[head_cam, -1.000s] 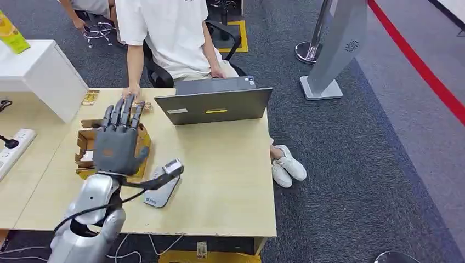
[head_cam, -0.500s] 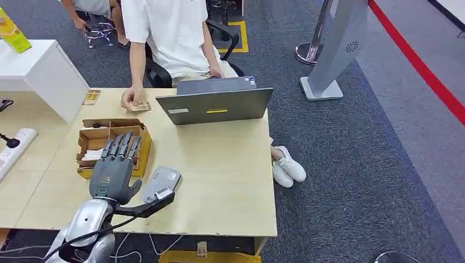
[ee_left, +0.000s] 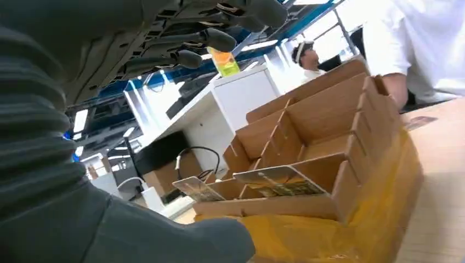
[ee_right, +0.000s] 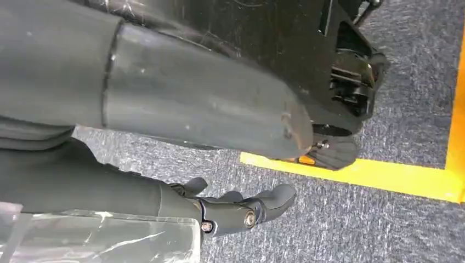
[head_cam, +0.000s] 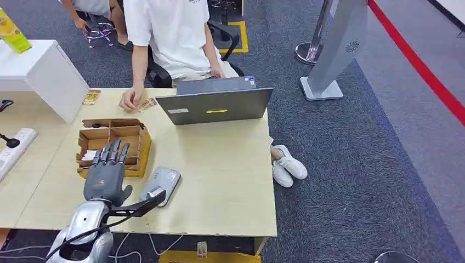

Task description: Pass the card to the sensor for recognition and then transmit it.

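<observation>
My left hand (head_cam: pixel 105 172) hovers flat with straight, spread fingers over the near end of the cardboard sorting box (head_cam: pixel 143 147), holding nothing. In the left wrist view its fingers (ee_left: pixel 208 39) stretch above the box (ee_left: pixel 351 164), where cards (ee_left: pixel 277 182) lie in the near compartments. The grey card sensor (head_cam: pixel 160 185) lies on the table just right of my hand. At the table's far edge a person's hand (head_cam: pixel 130 99) rests on a card (head_cam: pixel 146 103). My right hand (ee_right: pixel 241 211) hangs over the carpet with nothing in it, fingers loosely extended.
A laptop (head_cam: pixel 215 104) stands open at the far side of the table (head_cam: pixel 230 181), with the seated person behind it. A white cabinet (head_cam: pixel 41 74) and a power strip (head_cam: pixel 13 148) sit at the left. Another card (head_cam: pixel 91 97) lies by the cabinet.
My left hand has drawn back from over the box's far end toward the table's near edge. The person's hand has stayed at the card on the far edge.
</observation>
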`<state>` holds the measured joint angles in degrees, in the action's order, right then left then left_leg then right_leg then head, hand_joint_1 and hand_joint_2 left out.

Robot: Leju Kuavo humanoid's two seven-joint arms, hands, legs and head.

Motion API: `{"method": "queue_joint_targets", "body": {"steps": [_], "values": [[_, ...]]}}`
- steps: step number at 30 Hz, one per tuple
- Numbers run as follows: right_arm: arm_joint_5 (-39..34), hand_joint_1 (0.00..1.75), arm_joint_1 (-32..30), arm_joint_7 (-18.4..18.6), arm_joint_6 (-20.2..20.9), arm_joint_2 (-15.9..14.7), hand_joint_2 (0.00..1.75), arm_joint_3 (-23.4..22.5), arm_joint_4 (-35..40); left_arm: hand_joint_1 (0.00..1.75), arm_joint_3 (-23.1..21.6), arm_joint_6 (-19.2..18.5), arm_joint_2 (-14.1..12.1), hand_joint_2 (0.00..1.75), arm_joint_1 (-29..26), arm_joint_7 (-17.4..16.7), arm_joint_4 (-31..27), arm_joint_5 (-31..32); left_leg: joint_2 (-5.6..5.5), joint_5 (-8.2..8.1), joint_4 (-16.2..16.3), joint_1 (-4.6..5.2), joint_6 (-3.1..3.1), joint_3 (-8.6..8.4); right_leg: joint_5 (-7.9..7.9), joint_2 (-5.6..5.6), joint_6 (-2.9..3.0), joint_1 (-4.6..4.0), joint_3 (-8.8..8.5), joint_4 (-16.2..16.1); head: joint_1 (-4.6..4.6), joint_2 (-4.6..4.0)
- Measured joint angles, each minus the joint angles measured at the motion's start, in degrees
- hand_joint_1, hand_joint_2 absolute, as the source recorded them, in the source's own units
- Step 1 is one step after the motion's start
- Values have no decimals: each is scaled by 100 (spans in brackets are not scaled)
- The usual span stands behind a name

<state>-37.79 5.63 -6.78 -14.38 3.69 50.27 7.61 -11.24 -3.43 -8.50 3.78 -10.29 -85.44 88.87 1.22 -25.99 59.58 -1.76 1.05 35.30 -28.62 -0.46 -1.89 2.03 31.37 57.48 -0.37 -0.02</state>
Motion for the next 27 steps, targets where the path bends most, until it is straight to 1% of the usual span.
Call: {"method": "queue_joint_targets", "body": {"steps": [6, 9, 12, 19, 27], "values": [[11, 0, 6, 11, 7, -4, 0, 116, 0, 0, 232, 20, 142, 175, 181, -18, 294, 81, 0, 3, 1, 0, -2, 0, 1, 0, 0, 0, -1, 0, 0, 0], [11, 0, 14, 46, 15, -7, 0, 164, 0, 0, 315, 181, 206, 175, 299, -59, 461, 94, 0, 2, 1, 0, -2, 1, 1, 0, 0, 0, 1, 0, 0, 0], [11, 0, 23, 81, 39, -9, 0, 238, -2, 0, 339, 306, 256, 175, 499, -147, 667, 96, -1, 3, 1, 0, -2, 0, 1, 0, 0, 0, 0, 0, 0, 0], [13, 0, 34, 135, 90, -9, 0, 369, -2, 0, 352, 378, 359, 175, 879, -310, 1106, 96, 0, 4, 1, 0, -1, 0, 1, 0, 1, 0, -1, 0, 2, 0], [4, 0, 37, 140, 79, -9, 0, 411, -4, 0, 354, 420, 422, 175, 982, -326, 1367, 96, 0, 4, 1, 0, 0, 1, 1, 0, 1, 0, 0, 0, 0, 0]]}}
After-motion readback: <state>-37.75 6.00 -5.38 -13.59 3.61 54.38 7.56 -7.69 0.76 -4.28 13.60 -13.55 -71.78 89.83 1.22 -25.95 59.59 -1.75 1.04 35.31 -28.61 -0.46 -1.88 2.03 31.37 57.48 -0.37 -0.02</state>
